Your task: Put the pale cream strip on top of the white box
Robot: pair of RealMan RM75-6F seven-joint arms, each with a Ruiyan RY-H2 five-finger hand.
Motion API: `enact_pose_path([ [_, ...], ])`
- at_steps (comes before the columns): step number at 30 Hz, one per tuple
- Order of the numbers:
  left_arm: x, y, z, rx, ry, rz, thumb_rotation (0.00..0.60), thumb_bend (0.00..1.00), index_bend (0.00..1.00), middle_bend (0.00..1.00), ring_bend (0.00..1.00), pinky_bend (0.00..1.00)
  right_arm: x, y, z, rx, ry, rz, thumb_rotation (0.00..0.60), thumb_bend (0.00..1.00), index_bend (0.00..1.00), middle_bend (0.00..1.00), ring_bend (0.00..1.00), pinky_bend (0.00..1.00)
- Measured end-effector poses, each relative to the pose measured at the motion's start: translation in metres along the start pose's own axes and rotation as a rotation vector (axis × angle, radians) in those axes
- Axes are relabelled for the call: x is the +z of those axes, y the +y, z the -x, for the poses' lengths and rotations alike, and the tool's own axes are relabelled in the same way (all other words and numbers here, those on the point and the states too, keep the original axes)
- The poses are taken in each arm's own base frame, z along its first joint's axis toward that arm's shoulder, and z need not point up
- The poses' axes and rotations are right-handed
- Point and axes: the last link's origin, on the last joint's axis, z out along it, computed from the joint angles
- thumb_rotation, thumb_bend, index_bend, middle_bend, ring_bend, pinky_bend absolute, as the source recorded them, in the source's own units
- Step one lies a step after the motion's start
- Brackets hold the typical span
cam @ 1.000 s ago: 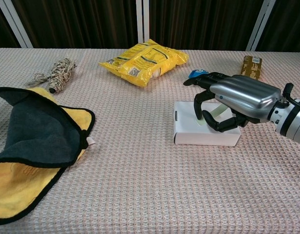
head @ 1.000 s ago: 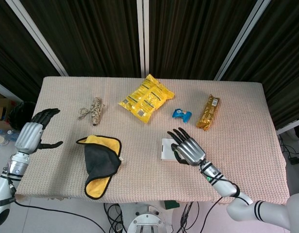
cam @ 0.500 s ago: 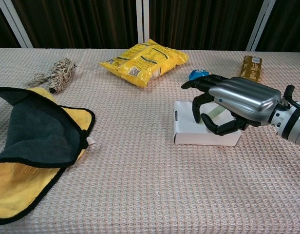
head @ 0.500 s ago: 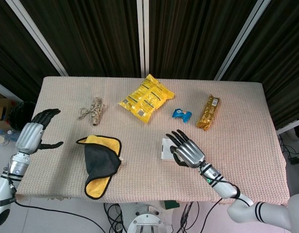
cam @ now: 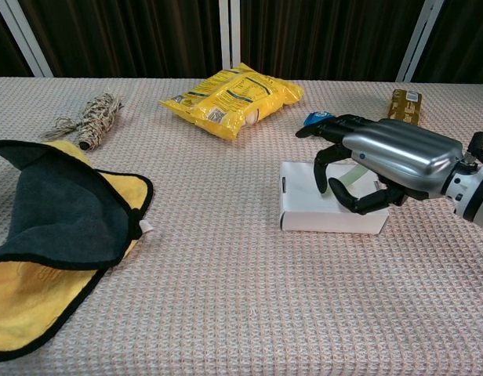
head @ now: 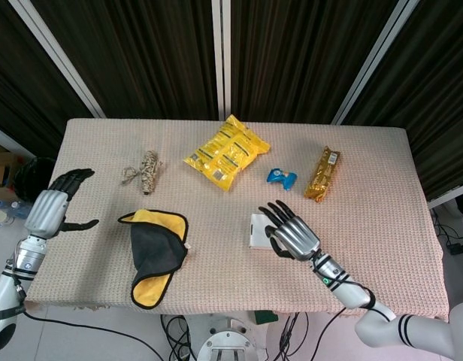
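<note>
- Two views differ: the chest view shows the strip (cam: 347, 174) lying on the box (cam: 304, 210) beneath the right hand (cam: 379, 160); the head view hides the strip under that hand (head: 293, 235).
- Right fingers (cam: 324, 167) are spread and curled over the strip, seemingly gripping nothing.
- The left hand (head: 52, 207) shows only in the head view, at the table (head: 382, 188) edge, fingers apart, empty.
- Around: cloth (head: 155, 252), twine (head: 146, 170), yellow bag (head: 227, 151), blue toy (head: 280, 177), gold packet (head: 322, 172).

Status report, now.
Right hand over white box, fingers spread, holding nothing. Pale cream strip lies on box. Left hand idle, open. Nothing obstructing.
</note>
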Motion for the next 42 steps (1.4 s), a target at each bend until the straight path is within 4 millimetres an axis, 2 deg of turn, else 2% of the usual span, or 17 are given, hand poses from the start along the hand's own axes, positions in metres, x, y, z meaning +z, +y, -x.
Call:
enact_pose_path([
  [18,0.0,0.0,-0.001,0.001,0.001,-0.001,0.6,0.0,0.13,0.12,0.09,0.14,-0.001,-0.001,0.008,-0.011,-0.045,0.004,0.448,0.67,0.49,0.04,0.0,0.0],
  [26,-0.001,0.0,-0.002,0.002,0.005,0.0,0.6,0.0,0.13,0.12,0.09,0.14,-0.002,-0.003,0.002,0.005,-0.005,-0.004,0.447,0.67,0.49,0.04,0.0,0.0],
  [33,0.0,0.001,0.0,0.001,-0.002,0.002,0.6,0.0,0.13,0.12,0.09,0.14,-0.004,0.004,-0.001,0.009,0.014,0.016,0.448,0.67,0.49,0.05,0.0,0.0],
  [42,0.0,0.0,0.001,0.002,-0.004,-0.004,0.6,0.0,0.13,0.12,0.09,0.14,-0.002,0.01,0.009,0.006,-0.026,0.041,0.447,0.67,0.49,0.04,0.0,0.0],
])
